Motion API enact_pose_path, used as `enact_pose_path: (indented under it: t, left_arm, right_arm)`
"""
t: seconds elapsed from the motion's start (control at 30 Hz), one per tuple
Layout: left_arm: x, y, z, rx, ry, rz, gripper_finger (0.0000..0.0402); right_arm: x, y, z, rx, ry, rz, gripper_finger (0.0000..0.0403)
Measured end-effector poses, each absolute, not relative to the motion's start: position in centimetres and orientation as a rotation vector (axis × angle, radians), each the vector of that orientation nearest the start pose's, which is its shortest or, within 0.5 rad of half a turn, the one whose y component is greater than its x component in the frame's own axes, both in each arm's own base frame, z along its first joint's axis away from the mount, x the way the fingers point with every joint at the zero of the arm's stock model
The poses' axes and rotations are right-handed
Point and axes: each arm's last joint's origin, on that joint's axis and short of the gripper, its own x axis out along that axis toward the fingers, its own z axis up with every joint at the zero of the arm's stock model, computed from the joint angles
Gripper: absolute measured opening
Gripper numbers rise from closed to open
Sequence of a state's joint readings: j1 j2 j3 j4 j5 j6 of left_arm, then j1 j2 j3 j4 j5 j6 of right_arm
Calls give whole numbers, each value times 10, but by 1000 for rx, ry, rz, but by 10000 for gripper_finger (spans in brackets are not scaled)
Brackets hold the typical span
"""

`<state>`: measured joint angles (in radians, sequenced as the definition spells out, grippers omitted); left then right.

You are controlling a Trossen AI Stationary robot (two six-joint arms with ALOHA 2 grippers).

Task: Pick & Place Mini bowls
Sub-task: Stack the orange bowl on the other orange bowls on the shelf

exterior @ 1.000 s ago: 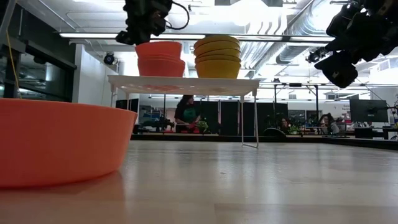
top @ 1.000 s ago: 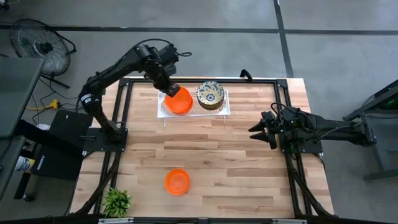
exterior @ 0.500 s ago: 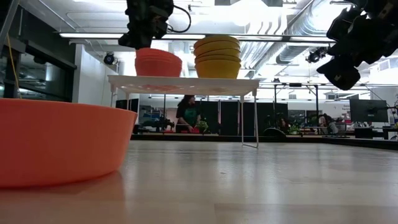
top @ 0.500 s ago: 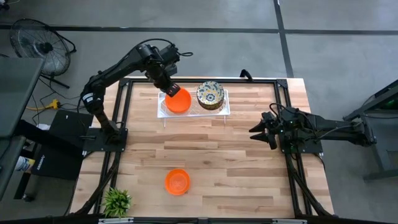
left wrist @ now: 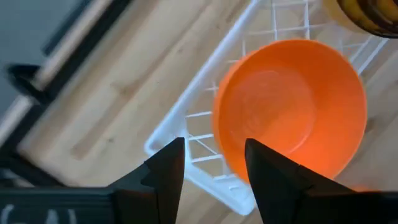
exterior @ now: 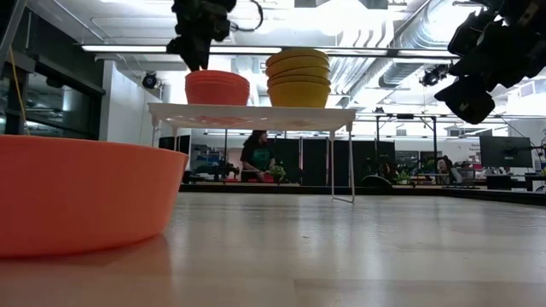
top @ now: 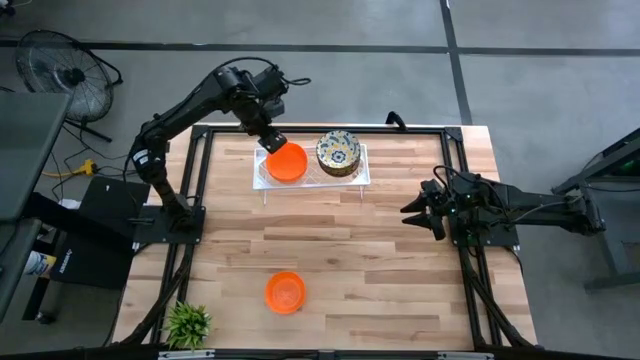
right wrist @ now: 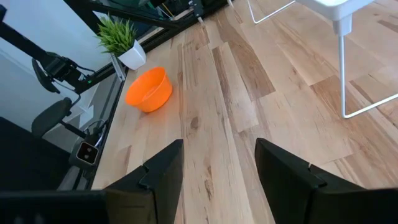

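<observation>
On the far-left side of the white lattice-patterned rectangular tray [top: 352, 176] hangs the left gripper [top: 273, 140], its jaws spread and holding nothing. The stack of plain glossy orange-red bowls [top: 288, 163] sits on the tray just beyond the fingertips; in the left wrist view its near rim [left wrist: 225, 134] lies right in front of the gap between the two dark fingers, close to them but apart. I judge that a risk remains here: one fingertip could catch this rim when the arm moves, tilt the stack on the raised tray, and push it against the stack of cream bowls with blue-green floral pattern [top: 338, 151], which stands just beside it on the tray's right half. One more orange-red bowl [top: 285, 292] rests alone on the wooden table [top: 380, 250], well apart from the tray, near the small green potted plant [top: 187, 323]. To the right of the tray, the right gripper [top: 418, 208] waits with spread, empty jaws above the table's right edge.
</observation>
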<state>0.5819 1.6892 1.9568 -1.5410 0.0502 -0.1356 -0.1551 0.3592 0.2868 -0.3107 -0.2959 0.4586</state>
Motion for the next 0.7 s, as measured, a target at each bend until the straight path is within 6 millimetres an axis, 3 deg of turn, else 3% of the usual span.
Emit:
enact_pose_path:
  t: [0.17, 0.7]
  left_arm:
    - [250, 159, 416, -404, 1138, 533, 165]
    - [262, 123, 430, -161, 1091, 452, 165]
  right_arm:
    - [110, -9, 203, 543, 398, 52, 185]
    - [84, -8, 217, 471, 169, -23, 185]
